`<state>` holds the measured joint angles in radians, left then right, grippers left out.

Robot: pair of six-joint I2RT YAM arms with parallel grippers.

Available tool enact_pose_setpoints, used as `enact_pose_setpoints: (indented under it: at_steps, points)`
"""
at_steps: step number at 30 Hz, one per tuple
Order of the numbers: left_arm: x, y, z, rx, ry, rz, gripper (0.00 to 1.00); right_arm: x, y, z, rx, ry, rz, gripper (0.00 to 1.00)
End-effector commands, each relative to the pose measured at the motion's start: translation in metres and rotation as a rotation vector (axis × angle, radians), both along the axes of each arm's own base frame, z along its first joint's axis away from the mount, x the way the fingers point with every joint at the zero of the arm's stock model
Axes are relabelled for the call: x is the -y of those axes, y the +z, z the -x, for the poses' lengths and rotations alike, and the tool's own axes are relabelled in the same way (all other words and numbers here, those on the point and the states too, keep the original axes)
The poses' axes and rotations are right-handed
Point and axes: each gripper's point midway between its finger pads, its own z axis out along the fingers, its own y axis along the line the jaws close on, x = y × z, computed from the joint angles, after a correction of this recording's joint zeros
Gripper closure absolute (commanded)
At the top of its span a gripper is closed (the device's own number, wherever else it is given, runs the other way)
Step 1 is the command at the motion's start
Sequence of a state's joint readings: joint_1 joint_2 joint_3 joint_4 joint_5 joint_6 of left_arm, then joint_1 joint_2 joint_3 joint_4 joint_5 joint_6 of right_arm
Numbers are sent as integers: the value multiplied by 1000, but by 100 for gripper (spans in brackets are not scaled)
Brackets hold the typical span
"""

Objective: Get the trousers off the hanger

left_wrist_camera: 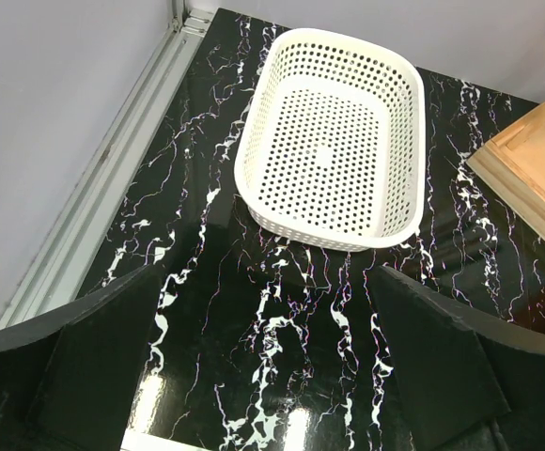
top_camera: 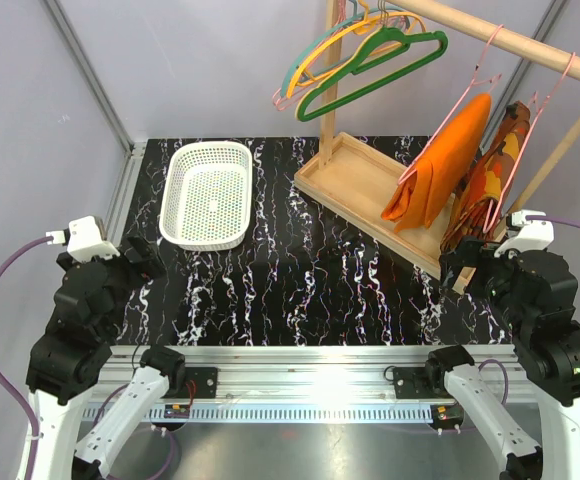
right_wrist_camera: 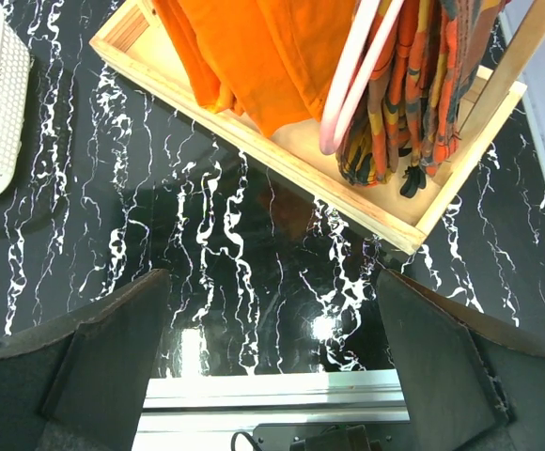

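**Marbled black table [top_camera: 300, 280]: orange trousers [top_camera: 448, 155] on the pink hanger [top_camera: 487, 52], both sets of jaws apart**

Black stone-look surface with white veins fills the scene, with grey walls behind it. At the near left, the left arm [top_camera: 82, 300] sits high over the table's edge. The left jaws stand wide apart and grip nothing, with bare table showing between them. They point towards a white perforated basket [top_camera: 208, 195] on the table's left half.

To the basket's right stands a wooden rack [top_camera: 355, 180], its tray base on the table and its rail slanting overhead. Green, yellow and teal plastic hangers [top_camera: 370, 70] hang at the rail's left end.

Further right, the trousers hang folded over the hanger, their lower end reaching down into the tray. Just beside them on the right, a patterned orange, brown and yellow garment [top_camera: 490, 175] hangs from the same rail.

At the near right, the right arm [top_camera: 555, 320] sits close to the tray's corner. The right jaws are wide apart and grip nothing, near the trousers but not touching them
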<state>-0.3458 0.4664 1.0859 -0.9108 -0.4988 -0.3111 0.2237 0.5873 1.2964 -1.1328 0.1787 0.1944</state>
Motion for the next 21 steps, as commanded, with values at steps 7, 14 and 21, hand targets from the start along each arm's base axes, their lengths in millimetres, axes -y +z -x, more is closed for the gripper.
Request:
enact_pose_setpoints:
  at_steps: [7,14,21]
  points:
    - [6,15,-2,56,-35,25,1,-9,21,-15,77,18,-41,1]
    - [8,19,-1,62,-43,31,1,-44,81,-19,252,182,-170,1]
    - [7,22,-2,74,-39,32,1,-59,135,-47,323,201,-258,1]
